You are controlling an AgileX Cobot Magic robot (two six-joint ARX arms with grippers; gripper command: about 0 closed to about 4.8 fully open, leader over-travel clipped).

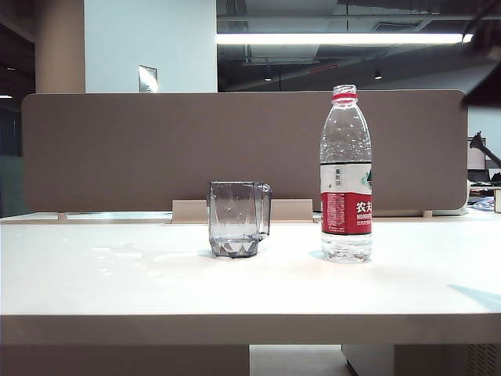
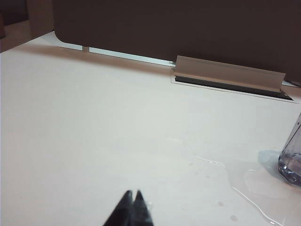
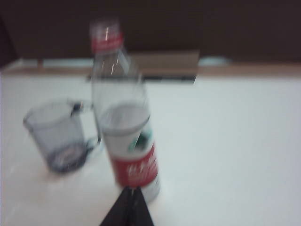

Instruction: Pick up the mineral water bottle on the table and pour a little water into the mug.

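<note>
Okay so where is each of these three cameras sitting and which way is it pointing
Exterior view: low at the table's front edge, facing the partition; mug left of the mineral water bottle; the right gripper shows at the top right edge.
Left wrist view: above the table, angled down toward the partition; the shut left gripper over bare, wet tabletop.
Right wrist view: blurred, facing the bottle; the shut right gripper in front of it, holding nothing.
Shared: all three catch the mug; the left wrist only its edge.
</note>
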